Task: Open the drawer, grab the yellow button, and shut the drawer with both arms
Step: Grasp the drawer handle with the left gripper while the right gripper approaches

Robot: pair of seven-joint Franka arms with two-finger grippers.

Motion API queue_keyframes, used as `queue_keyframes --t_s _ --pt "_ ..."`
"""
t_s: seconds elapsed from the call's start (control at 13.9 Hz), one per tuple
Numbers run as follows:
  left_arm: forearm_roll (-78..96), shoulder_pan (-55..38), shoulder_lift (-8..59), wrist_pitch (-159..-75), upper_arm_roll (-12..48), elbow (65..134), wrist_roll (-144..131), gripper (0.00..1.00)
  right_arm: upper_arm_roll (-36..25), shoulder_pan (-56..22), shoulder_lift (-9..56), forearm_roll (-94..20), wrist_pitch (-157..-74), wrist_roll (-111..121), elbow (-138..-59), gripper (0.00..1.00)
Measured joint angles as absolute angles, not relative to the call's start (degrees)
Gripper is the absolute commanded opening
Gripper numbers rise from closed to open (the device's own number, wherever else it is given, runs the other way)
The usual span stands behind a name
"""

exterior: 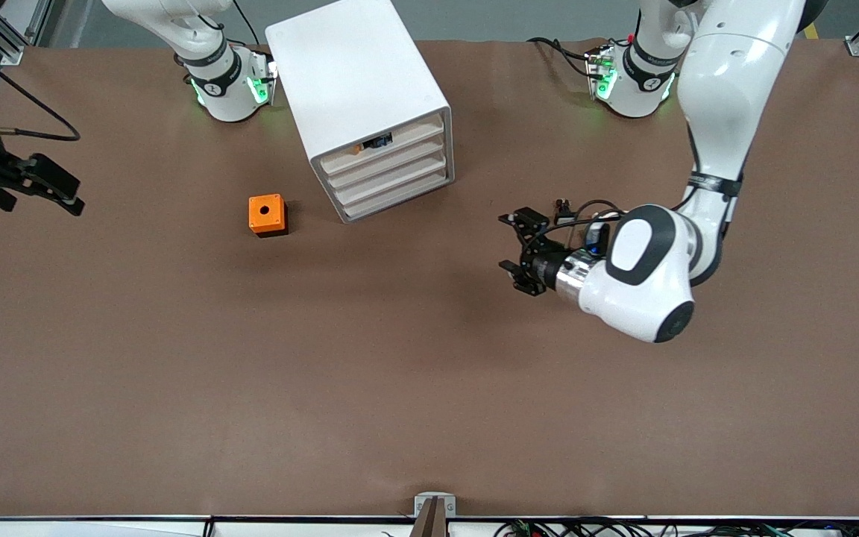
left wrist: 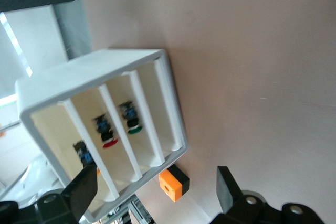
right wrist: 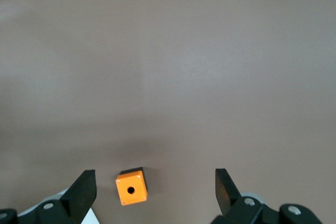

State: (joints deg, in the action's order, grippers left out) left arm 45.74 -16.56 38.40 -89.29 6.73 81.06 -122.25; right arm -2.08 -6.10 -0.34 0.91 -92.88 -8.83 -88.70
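Note:
The white cabinet (exterior: 359, 82) stands between the arms' bases. Its uppermost drawer (exterior: 400, 143) sits flush with the three below it. Over the drawer's low front the button (exterior: 359, 148) shows an orange cap and a dark body. In the left wrist view the button (left wrist: 84, 153) sits in the end drawer (left wrist: 58, 129), partly hidden by one fingertip (left wrist: 84, 188). My left gripper (exterior: 508, 242) (left wrist: 156, 192) is open, well above the table, facing the drawer fronts from a distance. My right gripper (exterior: 71, 195) (right wrist: 153, 191) hangs open over the right arm's end of the table.
An orange cube with a hole (exterior: 268, 215) (right wrist: 131, 186) (left wrist: 173, 184) lies on the table beside the cabinet, toward the right arm's end. Two lower drawers hold a red-capped part (left wrist: 109, 143) and a green-capped part (left wrist: 135, 128). Brown table (exterior: 400, 388) spreads wide toward the front camera.

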Motion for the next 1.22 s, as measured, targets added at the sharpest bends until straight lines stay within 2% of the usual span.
queue_keyframes --t_s 0.29,0.36,0.5,0.65,0.72,1.22 --pt "52.5 -22.0 39.8 -89.4 6.8 81.0 -129.8 1.00 -1.9 -12.5 1.3 1.0 -93.7 -21.6 -88.3 1.00" --pt "53.0 -23.3 40.0 -89.4 6.8 81.0 -131.8 0.81 -1.8 -13.8 1.7 1.0 -93.7 -24.8 -88.0 1.00" --pt "53.3 -25.7 40.3 -89.4 6.8 81.0 -136.4 0.57 -1.8 -15.8 2.3 1.0 -93.5 -30.0 -87.9 1.00" --pt "53.3 -27.8 40.6 -89.4 6.8 81.0 -138.9 0.53 -1.8 -16.9 2.6 0.9 -93.3 -34.1 -87.9 1.00" --pt "53.4 -28.7 40.6 -89.4 6.8 81.0 -139.4 0.43 -1.8 -17.6 2.7 0.9 -93.2 -36.8 -87.9 1.00" --pt "54.2 -32.0 40.6 -88.2 7.4 80.8 -139.8 0.39 -1.8 -22.6 5.4 0.9 -93.1 -51.7 -87.8 1.00"
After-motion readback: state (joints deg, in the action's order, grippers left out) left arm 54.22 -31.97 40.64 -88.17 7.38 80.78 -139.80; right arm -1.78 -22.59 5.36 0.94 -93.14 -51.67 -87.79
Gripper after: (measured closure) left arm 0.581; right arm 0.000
